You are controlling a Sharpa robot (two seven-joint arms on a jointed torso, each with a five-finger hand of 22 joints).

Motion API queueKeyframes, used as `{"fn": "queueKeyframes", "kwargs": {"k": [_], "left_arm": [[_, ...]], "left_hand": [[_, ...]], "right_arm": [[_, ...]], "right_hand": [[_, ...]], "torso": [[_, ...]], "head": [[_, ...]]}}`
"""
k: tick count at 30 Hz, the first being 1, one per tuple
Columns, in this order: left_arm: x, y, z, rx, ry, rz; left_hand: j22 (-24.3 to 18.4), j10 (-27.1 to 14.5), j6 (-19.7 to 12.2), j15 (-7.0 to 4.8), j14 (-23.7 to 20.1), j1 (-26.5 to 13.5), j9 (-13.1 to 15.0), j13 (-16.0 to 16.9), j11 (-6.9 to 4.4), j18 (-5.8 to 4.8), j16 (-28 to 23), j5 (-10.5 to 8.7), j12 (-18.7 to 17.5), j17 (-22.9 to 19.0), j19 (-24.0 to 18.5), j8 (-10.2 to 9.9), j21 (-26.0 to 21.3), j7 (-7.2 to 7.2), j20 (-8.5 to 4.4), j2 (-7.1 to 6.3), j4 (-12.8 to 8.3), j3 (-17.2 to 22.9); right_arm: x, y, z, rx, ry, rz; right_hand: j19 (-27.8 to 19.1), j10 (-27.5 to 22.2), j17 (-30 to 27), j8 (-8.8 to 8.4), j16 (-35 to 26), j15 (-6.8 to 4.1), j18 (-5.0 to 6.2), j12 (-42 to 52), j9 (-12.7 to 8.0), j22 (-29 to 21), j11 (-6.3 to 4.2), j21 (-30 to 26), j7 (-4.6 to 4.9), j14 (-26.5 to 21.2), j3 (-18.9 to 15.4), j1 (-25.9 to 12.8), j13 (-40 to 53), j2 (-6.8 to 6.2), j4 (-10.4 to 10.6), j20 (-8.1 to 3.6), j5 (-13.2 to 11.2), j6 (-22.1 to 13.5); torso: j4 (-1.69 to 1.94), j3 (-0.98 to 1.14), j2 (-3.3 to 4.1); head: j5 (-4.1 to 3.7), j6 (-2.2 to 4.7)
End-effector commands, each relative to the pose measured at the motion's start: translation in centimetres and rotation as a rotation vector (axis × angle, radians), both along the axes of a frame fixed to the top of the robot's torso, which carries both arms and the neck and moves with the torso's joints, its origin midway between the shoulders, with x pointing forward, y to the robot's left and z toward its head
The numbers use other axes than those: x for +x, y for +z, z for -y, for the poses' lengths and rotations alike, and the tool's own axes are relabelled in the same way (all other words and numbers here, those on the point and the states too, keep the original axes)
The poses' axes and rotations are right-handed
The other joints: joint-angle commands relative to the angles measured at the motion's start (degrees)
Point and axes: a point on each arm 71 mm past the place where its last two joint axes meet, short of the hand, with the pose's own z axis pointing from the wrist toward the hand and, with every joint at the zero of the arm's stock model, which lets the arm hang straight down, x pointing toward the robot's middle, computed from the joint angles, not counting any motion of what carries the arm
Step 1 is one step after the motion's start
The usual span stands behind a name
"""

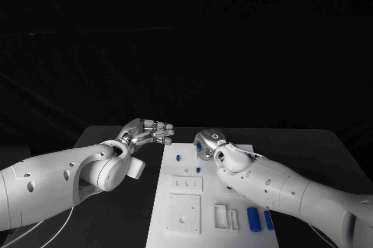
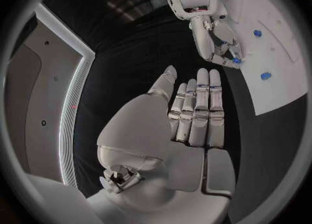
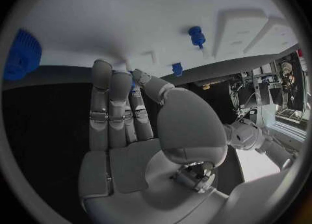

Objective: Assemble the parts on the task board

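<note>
The black tabletop (image 1: 326, 145) is seen carrying the white task board (image 1: 175, 224) centrally. The left robot hand (image 1: 146, 132), fingers extended and empty, is held beside the board's far corner. The right robot hand (image 1: 211, 142) is lowered over the far end, fingertips touching a small blue part (image 3: 132, 84); a grip cannot be told.

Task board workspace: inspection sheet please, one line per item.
Surface: black table, with the white task board in its middle.
Job's things: two long blue parts near the board's front right; small blue parts at its far end; white plates on the board.
Clutter: nothing seen.
Hands: left hand beside the board's far left corner, fingers straight, holding nothing; right hand over the far end, fingertips at a small blue part, grip unclear.
Cables: thin white cable under the left arm.
Surroundings: dark backdrop.
</note>
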Motion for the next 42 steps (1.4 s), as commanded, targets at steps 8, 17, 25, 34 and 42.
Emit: {"fn": "queueKeyframes", "kwargs": {"k": [8, 17, 25, 34, 42], "left_arm": [[0.0, 0.2, 0.2, -0.002, -0.015, 0.007], [0.0, 0.2, 0.1, -0.001, -0.013, 0.006], [0.0, 0.2, 0.0, 0.0, -0.01, 0.007], [0.1, 0.3, -0.1, 0.001, -0.008, 0.007], [0.1, 0.4, -0.2, 0.003, -0.005, 0.007]], "left_hand": [[-0.09, -0.33, -0.42, 0.39, -0.11, -0.42, -0.08, 0.09, 0.07, -0.59, 0.16, 0.29, 0.29, -0.07, -0.06, -0.18, 0.15, -0.07, 0.09, 0.01, -0.36, -0.03], [-0.17, -0.43, -0.44, 0.4, -0.11, -0.42, -0.07, 0.08, 0.09, -0.58, 0.17, 0.27, 0.28, -0.07, -0.05, -0.17, 0.19, -0.07, 0.1, 0.03, -0.37, -0.09], [-0.19, -0.45, -0.57, 0.4, -0.11, -0.44, -0.08, 0.09, 0.11, -0.58, 0.17, 0.31, 0.29, -0.07, -0.06, -0.19, 0.2, -0.03, 0.11, -0.01, -0.37, -0.12], [-0.23, -0.56, -0.69, 0.43, -0.13, -0.48, -0.08, 0.08, 0.15, -0.58, 0.15, 0.3, 0.28, -0.07, -0.07, -0.19, 0.19, 0.01, 0.13, -0.1, -0.37, -0.18], [-0.31, -1.03, -0.93, 0.5, -0.18, -0.46, -0.08, 0.09, 0.27, -0.57, 0.11, 0.26, 0.28, -0.09, -0.1, -0.17, 0.13, 0.09, 0.19, -0.18, -0.37, -0.23]], "right_arm": [[0.0, -1.0, 0.2, -0.033, -0.003, -0.075], [-0.1, -0.9, 0.4, -0.027, -0.004, -0.067], [-0.2, -0.8, 0.5, -0.022, -0.002, -0.061], [-0.1, -0.7, 0.8, -0.003, -0.008, -0.056], [0.0, -0.6, 1.1, 0.054, -0.004, -0.057]], "right_hand": [[0.51, 0.0, -0.25, 0.19, -0.06, 0.37, 0.5, -0.24, 0.01, 0.4, -0.18, -1.15, -0.14, 0.06, -1.41, -0.05, 0.01, -0.33, 0.34, 0.16, -0.27, -0.07], [0.71, 1.05, -0.3, 0.21, -0.07, 0.12, 0.43, -0.24, 0.07, 0.64, -0.5, -1.53, -0.37, 0.05, -1.8, -0.06, 0.02, -0.11, 0.27, -0.05, -0.07, 0.75], [0.79, 0.98, -0.34, 0.17, -0.17, 0.12, 0.31, -0.24, 0.04, 0.97, -0.48, -1.99, -0.35, 0.0, -2.05, -0.15, 0.02, -0.23, 0.03, -0.13, -0.02, 0.72], [0.4, -4.45, -0.87, 0.1, -1.47, 1.07, 0.74, -0.2, -0.21, 0.73, 1.07, -3.27, 0.77, -0.29, -2.15, -0.5, -0.02, -2.32, -0.27, 0.62, -0.43, -3.57], [2.38, -15.77, -1.99, 0.08, -4.93, 2.02, 2.04, -0.36, -0.24, -3.9, 2.8, -8.3, -0.85, 0.31, -15.62, 4.0, -0.19, -4.51, 4.15, 1.89, 1.39, -9.73]], "torso": [[0.05, 0.03, 0.06], [0.01, 0.1, 0.15], [0.09, 0.06, 0.17], [-0.05, 0.05, 0.18], [0.05, 0.04, 0.18]], "head": [[0.05, -0.1], [0.14, -0.2], [0.17, -0.38], [0.13, -0.3], [-0.1, -0.15]]}}
